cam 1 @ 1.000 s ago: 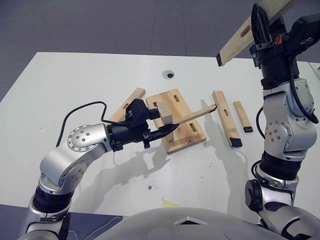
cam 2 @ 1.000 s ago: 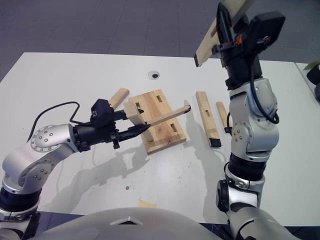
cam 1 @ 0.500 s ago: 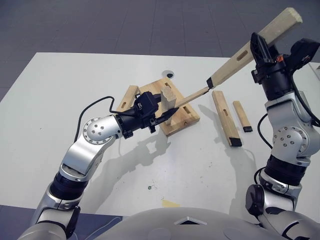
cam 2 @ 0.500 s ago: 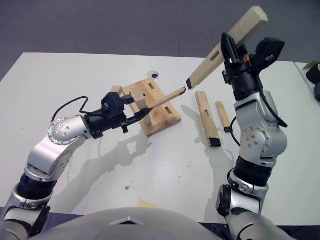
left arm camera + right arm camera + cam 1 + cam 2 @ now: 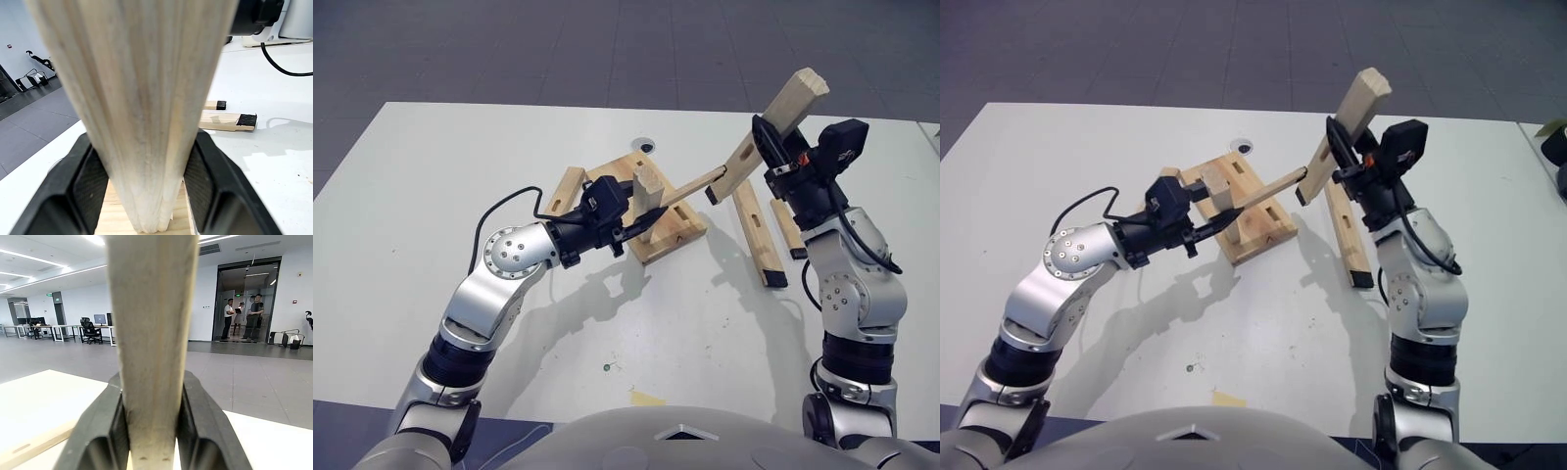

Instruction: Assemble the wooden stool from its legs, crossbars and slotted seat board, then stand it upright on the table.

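The left gripper (image 5: 637, 218) is clamping its 2 black fingers (image 5: 91, 189) tight against either side of a short upright leg (image 5: 142, 98), with no gap showing between pads and wood. That leg is standing just over the near part of the seat board (image 5: 675, 231), which is lying flat on the white table (image 5: 460, 147). A thin crossbar (image 5: 691, 186) is sticking out of the leg and slanting up toward the robot's right.

The right gripper (image 5: 771, 155) is pinching a slotted leg (image 5: 790, 106) between its fingers (image 5: 110, 426), closed hard on the wood around mid-length. This leg is hanging in the air, tilted, its dark lower end pointing down toward the board. The crossbar's free tip is sitting right against that lower end; I cannot tell whether it is entering a slot.

Further out, 3 loose pieces are lying on the table: 1 leg (image 5: 568, 183) just behind the board on the left, a long leg with a black foot (image 5: 759, 240) to the right, and a short bar (image 5: 790, 235) just beside that.
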